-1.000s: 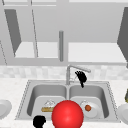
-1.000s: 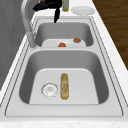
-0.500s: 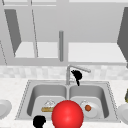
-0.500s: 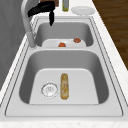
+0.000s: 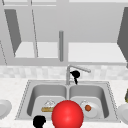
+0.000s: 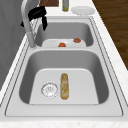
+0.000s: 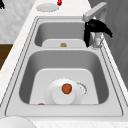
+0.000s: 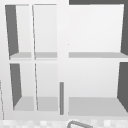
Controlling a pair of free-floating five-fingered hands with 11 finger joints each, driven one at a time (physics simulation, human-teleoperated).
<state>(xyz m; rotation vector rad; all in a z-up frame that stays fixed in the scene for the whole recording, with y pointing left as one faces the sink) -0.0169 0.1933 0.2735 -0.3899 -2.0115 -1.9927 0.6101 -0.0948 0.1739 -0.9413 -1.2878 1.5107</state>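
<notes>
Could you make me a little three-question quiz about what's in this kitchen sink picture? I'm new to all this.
1. True or false: the right hand is beside the faucet.
2. What lies in the left basin next to the drain? A) a long bread roll B) a spoon C) a sponge
3. Fill in: in the right basin, a small orange-red food item sits on a white ____.

Key: 1 true. 2 A, the bread roll. 3 plate.
</notes>
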